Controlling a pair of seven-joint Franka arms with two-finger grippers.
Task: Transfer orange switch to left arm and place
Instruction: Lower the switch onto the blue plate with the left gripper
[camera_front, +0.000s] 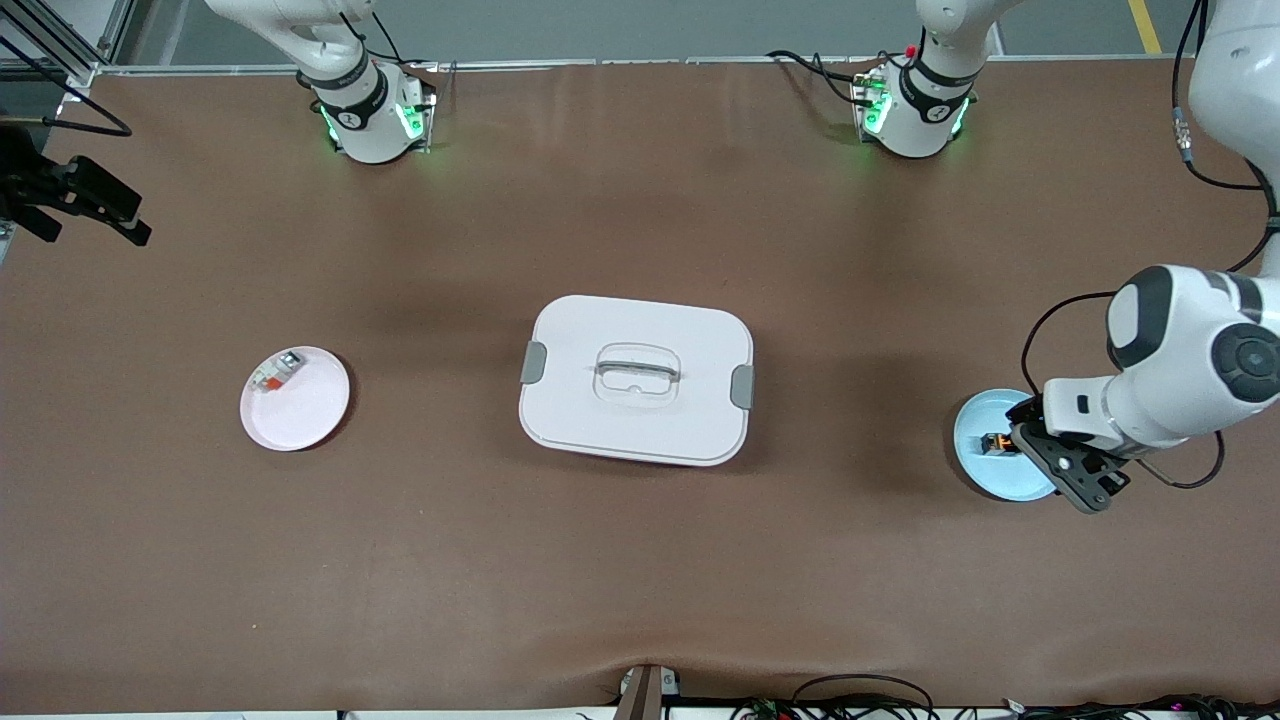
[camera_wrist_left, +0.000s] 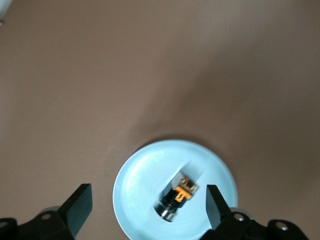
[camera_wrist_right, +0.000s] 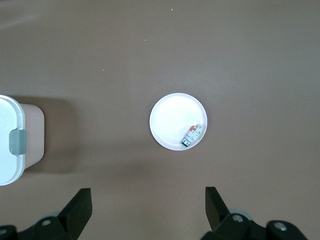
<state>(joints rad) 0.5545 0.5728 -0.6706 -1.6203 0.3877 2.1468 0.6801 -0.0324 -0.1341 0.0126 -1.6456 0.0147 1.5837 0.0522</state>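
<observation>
The orange switch (camera_front: 996, 443), a tiny black block with an orange face, lies on a light blue plate (camera_front: 985, 470) at the left arm's end of the table. My left gripper (camera_front: 1050, 455) is open, well above that plate. In the left wrist view the switch (camera_wrist_left: 178, 196) lies between the spread fingers, closer to one fingertip (camera_wrist_left: 214, 202), with no contact. My right gripper (camera_front: 100, 205) is open and empty, high over the right arm's end of the table. The white box (camera_front: 637, 380) with grey side clips stands mid-table between the two plates.
A pale pink plate (camera_front: 300, 415) holds a small white-and-orange component (camera_front: 276, 373) toward the right arm's end; the right wrist view shows that plate (camera_wrist_right: 170, 117) from well above and the box's edge (camera_wrist_right: 7, 140). Bare brown table surrounds the box.
</observation>
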